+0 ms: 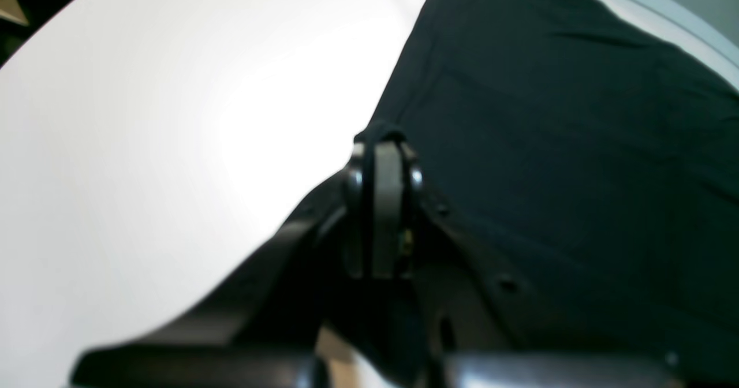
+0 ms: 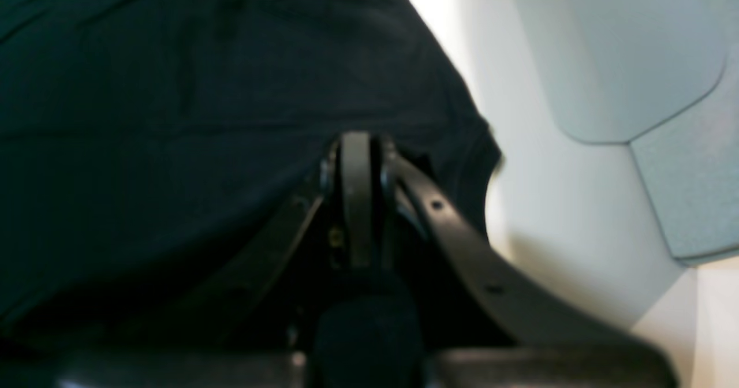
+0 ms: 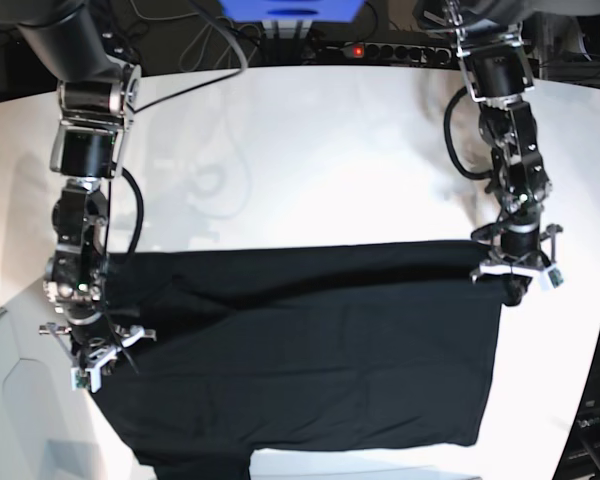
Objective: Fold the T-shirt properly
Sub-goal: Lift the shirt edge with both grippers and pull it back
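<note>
At both blurred end effectors, pinched T-shirt (image 3: 310,350) hides fingertips.

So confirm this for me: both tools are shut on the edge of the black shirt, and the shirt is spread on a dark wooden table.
Wrong on the table: the table is white, as the base view shows plainly. The rest stands: the left tool and the right tool are each shut on the edge of the black shirt, which is spread out on it.

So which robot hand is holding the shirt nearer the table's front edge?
The right gripper, on the base view's left, grips the T-shirt lower down, nearer the front. The left gripper pinches it farther back.
</note>
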Robot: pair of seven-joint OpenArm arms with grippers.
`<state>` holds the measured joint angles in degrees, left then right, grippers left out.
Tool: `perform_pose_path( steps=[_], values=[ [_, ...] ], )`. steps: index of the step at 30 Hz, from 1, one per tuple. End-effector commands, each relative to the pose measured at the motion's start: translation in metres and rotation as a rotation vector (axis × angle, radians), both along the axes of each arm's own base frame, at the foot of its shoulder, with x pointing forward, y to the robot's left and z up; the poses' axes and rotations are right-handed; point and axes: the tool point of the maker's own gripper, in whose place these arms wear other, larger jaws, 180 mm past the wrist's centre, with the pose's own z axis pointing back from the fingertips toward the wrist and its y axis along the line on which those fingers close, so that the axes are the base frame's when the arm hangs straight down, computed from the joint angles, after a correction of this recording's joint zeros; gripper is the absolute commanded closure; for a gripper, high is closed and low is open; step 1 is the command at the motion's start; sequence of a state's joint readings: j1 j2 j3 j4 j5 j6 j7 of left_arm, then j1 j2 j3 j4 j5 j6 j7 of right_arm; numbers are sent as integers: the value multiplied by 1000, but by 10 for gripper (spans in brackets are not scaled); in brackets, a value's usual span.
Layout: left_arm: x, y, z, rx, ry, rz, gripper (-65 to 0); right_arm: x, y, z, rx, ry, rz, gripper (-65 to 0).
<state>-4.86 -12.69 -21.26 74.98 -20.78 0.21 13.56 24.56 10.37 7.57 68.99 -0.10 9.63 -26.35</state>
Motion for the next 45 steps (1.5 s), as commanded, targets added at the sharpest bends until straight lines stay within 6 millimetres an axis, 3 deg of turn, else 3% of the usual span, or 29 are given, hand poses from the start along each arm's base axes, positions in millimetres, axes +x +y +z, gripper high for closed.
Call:
perform_pose_path(
  steps=[1,11,13,15,18,22,24,28,33,37,41,45],
  values=[
    [11,6,26,31,-72,1,-1,11,-8,27,-18,-74,-8,0],
    [23,7,40,27,-102,4,-2,11,-9,27,-19,-73,-9,0],
    [23,7,40,25,-103,7,-27,11,-9,27,-19,-73,-9,0],
    [22,8,35,19,-90,9,-92,11,-8,26,-19,-68,-8,-31],
    [22,9,30,13,-80,13,-257,12,-2,26,-29,-64,10,-145],
    [27,11,39,14,-107,20,-449,13,-1,26,-30,-63,15,-310],
    [22,19,45,10,-123,44,-497,12,0,27,-32,-69,16,-361],
    [0,38,37,12,-107,95,-492,8,-9,25,-43,-61,5,-379],
    [-22,42,9,12,-36,106,-495,-4,-13,20,-64,-58,8,-379],
    [-29,43,-28,-30,49,123,-495,-15,-14,23,-86,-72,14,-379],
    [-27,45,-46,-63,89,139,-493,-28,-16,23,-110,-77,20,-379],
    [-23,45,-52,-78,100,144,-490,-42,-20,25,-137,-79,23,-379]
  ],
)
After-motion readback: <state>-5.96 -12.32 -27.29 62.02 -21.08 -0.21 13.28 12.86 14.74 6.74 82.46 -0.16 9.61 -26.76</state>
